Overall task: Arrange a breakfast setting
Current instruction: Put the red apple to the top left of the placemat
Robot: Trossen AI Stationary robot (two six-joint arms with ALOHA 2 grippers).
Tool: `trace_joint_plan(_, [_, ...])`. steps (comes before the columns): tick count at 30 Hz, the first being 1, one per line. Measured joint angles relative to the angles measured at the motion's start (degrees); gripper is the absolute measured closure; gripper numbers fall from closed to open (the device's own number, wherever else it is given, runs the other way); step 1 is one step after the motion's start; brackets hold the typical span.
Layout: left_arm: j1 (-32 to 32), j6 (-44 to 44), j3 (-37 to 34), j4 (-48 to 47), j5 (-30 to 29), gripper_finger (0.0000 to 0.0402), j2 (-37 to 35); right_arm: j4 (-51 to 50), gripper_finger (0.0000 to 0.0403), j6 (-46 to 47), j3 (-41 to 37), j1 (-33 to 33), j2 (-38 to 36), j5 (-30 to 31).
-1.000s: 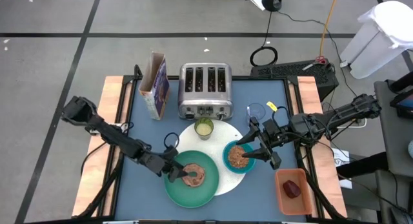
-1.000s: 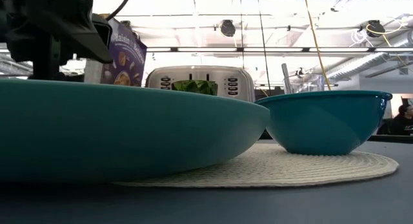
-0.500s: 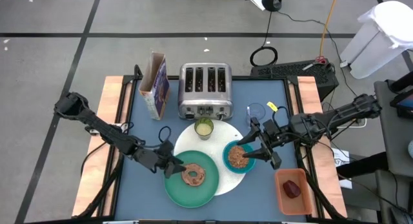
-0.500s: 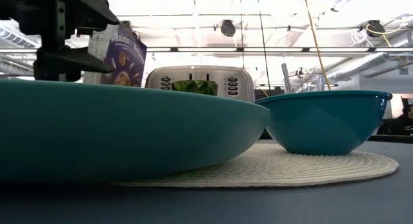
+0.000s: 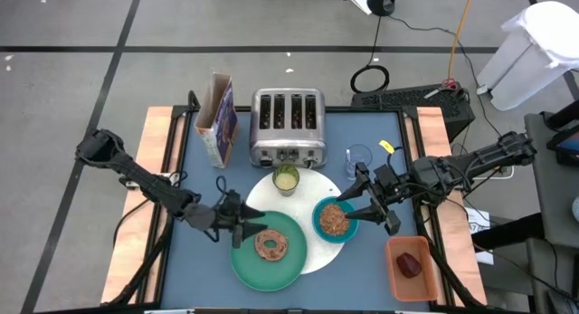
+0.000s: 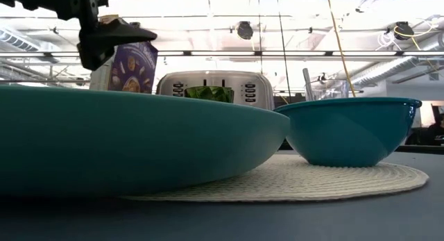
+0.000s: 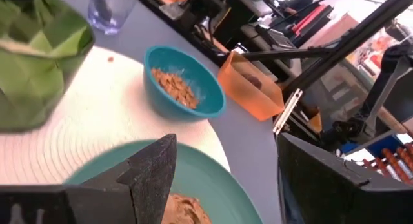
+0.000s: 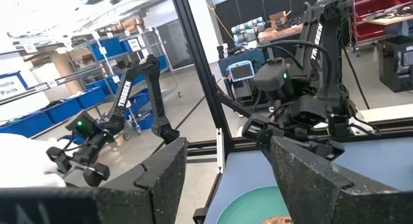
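Note:
The brown ring pastry (image 5: 270,246) lies flat on the green plate (image 5: 289,269), which rests partly on the white round disc (image 5: 303,195). The teal bowl (image 5: 333,220), holding brown flakes, and the yellow-green cup (image 5: 286,178) also stand on the disc. The clear glass (image 5: 359,157) stands beyond it. The dark red fruit (image 5: 411,264) lies in an orange tub. My left gripper (image 5: 241,228) is open and empty above the plate's left rim, and also shows in the low view (image 6: 104,39). My right gripper (image 5: 362,210) is open and empty by the bowl's right side. No spoon shows.
The silver toaster (image 5: 287,124) and the purple cereal box (image 5: 220,119) stand at the back of the table. The orange tub (image 5: 412,269) sits at the near right corner. Bare blue table lies left of the plate and near the front edge.
My left gripper has come off the ring pastry and gone up. The pastry stays flat on the green plate.

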Motion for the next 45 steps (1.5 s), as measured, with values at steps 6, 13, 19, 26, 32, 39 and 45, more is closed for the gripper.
trace_joint_plan(6, [2.0, 2.8, 0.0, 1.4, -0.1, 0.0128, 0.0, 0.0, 0.0188, -0.1, 0.0, 0.0, 0.0, 0.0])
trace_joint_plan(13, [4.0, 2.8, 0.0, 1.4, -0.1, 0.0128, 0.0, 0.0, 0.0150, -0.2, 0.0, 0.0, 0.0, 0.0])
trace_joint_plan(19, [4.4, 2.8, 0.0, 1.4, -0.1, 0.0128, 0.0, 0.0, 0.0088, 0.1, 0.0, 0.0, 0.0, 0.0])
trace_joint_plan(26, [4.4, 2.7, 0.0, 1.4, -0.1, 0.0128, 0.0, -0.1, 0.0060, 3.5, 0.0, 0.0, -1.2, -9.7])
trace_joint_plan(32, [4.4, 2.7, 0.0, 1.4, -0.1, 0.0128, 0.0, -7.6, 0.0063, 13.9, 0.0, 1.5, -4.5, -12.4])
trace_joint_plan(39, [4.4, 2.6, 0.0, 1.4, -0.1, 0.0128, 0.0, -18.6, 0.0064, 30.9, 0.0, 4.9, -5.6, -10.2])
trace_joint_plan(45, [4.4, 2.4, 0.0, 1.4, -0.1, 0.0128, 0.0, -26.4, 0.0064, 43.7, 0.0, 8.4, -5.9, -12.1])
